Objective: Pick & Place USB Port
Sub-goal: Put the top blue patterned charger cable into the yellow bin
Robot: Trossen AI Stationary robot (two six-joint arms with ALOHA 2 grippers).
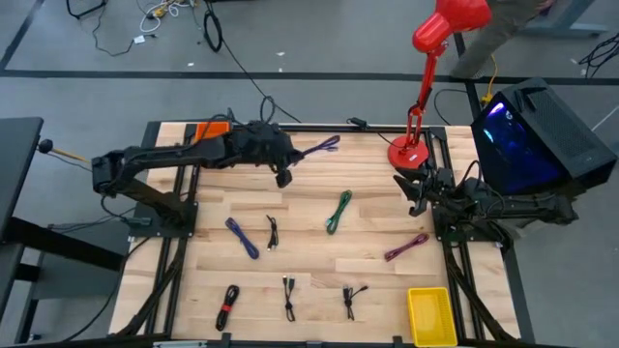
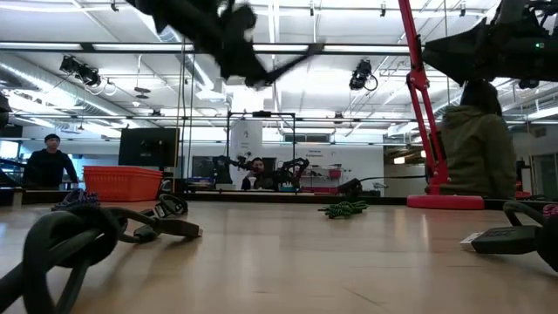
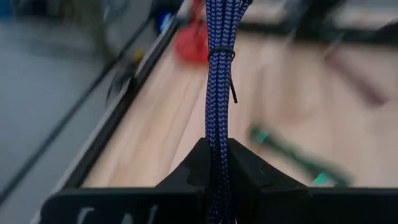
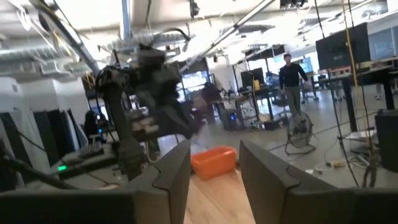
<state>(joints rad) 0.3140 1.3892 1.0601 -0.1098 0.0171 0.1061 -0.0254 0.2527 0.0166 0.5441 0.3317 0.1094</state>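
- High view: the left hand (image 1: 287, 155) hangs over the far middle of the bench (image 1: 309, 261), clenched on a blue-purple braided cable (image 1: 321, 147) that sticks out toward the red lamp (image 1: 411, 150). The right hand (image 1: 418, 193) waits near the bench's right edge, just beside the lamp base. A green cable (image 1: 338, 211) lies mid-bench and a yellow bin (image 1: 431, 315) sits at the near right corner.
- Low view: the left hand (image 2: 240, 65) is up high, the cable (image 2: 292, 59) lifted clear of the bench with it.
- Left wrist view: both fingers (image 3: 252, 174) pinch the bundled cable (image 3: 219, 93), tied with a thin black band.
- Right wrist view: fingers (image 4: 171, 171) spread apart, holding nothing; an orange basket (image 4: 213, 161) sits beyond them.
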